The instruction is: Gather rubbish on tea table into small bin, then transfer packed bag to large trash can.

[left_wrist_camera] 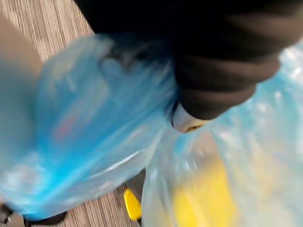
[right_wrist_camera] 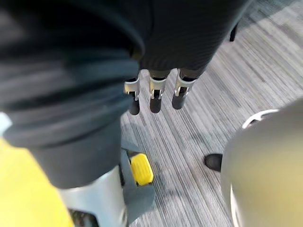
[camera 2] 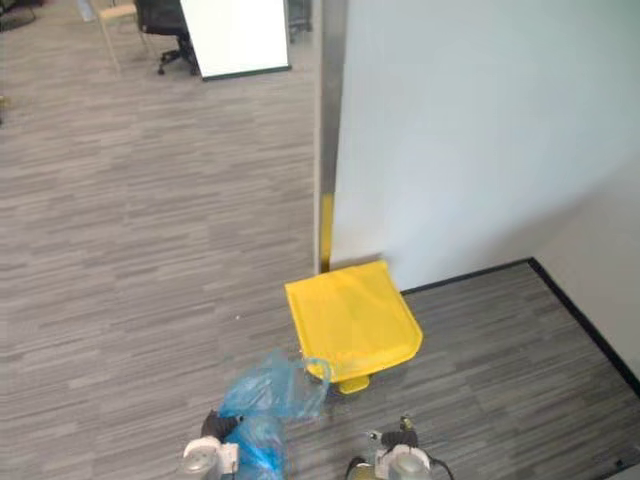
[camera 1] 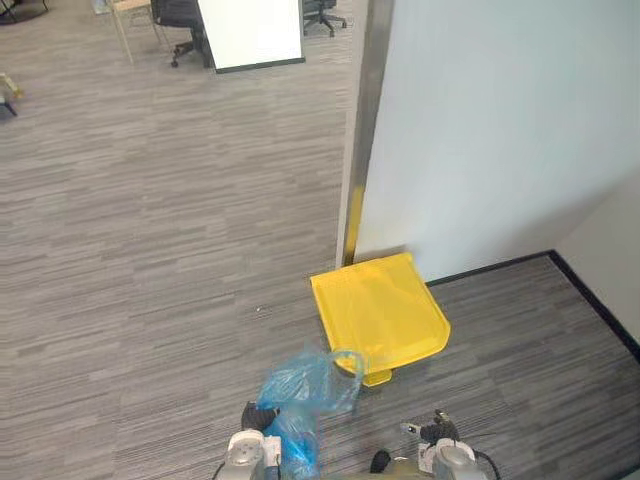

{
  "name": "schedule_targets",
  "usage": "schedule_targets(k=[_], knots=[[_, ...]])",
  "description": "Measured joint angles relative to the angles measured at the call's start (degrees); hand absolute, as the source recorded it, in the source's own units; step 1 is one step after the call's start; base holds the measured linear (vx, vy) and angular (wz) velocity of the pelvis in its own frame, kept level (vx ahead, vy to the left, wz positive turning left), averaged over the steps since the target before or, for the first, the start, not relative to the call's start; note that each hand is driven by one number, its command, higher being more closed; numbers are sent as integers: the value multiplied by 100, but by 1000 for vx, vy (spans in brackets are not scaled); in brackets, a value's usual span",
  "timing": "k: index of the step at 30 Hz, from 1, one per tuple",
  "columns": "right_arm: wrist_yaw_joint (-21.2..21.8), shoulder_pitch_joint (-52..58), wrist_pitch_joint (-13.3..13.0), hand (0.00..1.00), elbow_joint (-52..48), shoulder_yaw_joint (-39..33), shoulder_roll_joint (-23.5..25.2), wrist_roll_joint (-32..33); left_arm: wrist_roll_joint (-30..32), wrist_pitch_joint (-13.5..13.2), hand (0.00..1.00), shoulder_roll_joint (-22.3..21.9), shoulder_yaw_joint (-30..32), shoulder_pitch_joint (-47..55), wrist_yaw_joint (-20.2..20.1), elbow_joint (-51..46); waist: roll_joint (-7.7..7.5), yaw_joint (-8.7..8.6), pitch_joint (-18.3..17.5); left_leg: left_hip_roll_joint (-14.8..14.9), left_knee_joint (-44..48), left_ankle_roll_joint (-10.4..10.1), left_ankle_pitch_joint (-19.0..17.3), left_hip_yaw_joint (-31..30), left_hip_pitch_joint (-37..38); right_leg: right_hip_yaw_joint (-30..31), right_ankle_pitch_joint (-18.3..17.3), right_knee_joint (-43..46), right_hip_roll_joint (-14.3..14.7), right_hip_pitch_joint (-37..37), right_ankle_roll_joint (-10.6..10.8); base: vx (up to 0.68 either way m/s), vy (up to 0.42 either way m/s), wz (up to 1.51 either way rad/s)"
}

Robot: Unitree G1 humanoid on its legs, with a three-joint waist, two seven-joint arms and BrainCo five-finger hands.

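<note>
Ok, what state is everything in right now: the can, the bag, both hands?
Large trash can: yellow lid closed.
Pedal: nothing on it.
Blue bag: held up in the left hand, not in the can.
Left hand: shut on the bag.
Right hand: fingers straight, empty.

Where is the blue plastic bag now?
Left eye view, bottom centre: the translucent blue plastic bag is at the left hand, its loop reaching the near edge of the yellow-lidded trash can by the white wall.

Bright, even light — soft shadows
</note>
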Motion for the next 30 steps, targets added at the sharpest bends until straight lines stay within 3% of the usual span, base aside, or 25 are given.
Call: schedule_targets(k=[7,14,22,25,27,28,29,30], knots=[[-3,26,1,0,-13,0,30,-15,11,0,100,79,2,45,2,77,-43,-6,-9,-181,-290,75,103,145,234,190,37,-5,-102,14,61,-29,64,-10],[-36,27,1,0,-18,6,25,-16,57,-10,100,-1,0,44,0,175,8,-17,-21,-323,-1047,77,580,148,475,194,33,12,-62,-141,58,-81,-25,-2],[-80,57,1,0,-31,52,35,-17,57,-12,100,-28,-1,50,-3,172,-44,0,-48,-343,-1021,88,542,220,546,282,20,186,-85,-164,66,-13,6,-6],[-78,119,5,0,-89,44,39,-12,64,-14,100,-47,-4,11,-5,175,-119,-5,4,-386,-745,191,264,120,549,230,-263,826,-332,-266,250,28,30,14],[-68,140,-1,0,-319,-41,-36,12,65,-14,100,-166,6,-118,-3,197,-30,-55,202,-362,-303,303,-96,-217,556,152,-398,2570,-612,-1002,597,-47,45,36],[-72,156,-3,0,-412,-116,-81,13,67,-9,100,-140,2,-220,0,259,-5,-57,335,-162,204,358,-414,-318,531,155,-510,2582,-543,-1264,496,-34,11,23],[-75,145,-1,0,-415,-120,-78,12,69,-11,100,-123,-1,-252,1,294,-16,-38,352,-118,343,378,-490,-328,513,146,-489,2565,-525,-1355,472,57,-31,19],[-75,75,0,0,-436,-121,-39,19,77,-8,100,-31,-3,-317,1,350,-82,-14,402,12,836,366,-771,-376,414,105,-266,2265,-512,-1735,435,57,-57,24]])
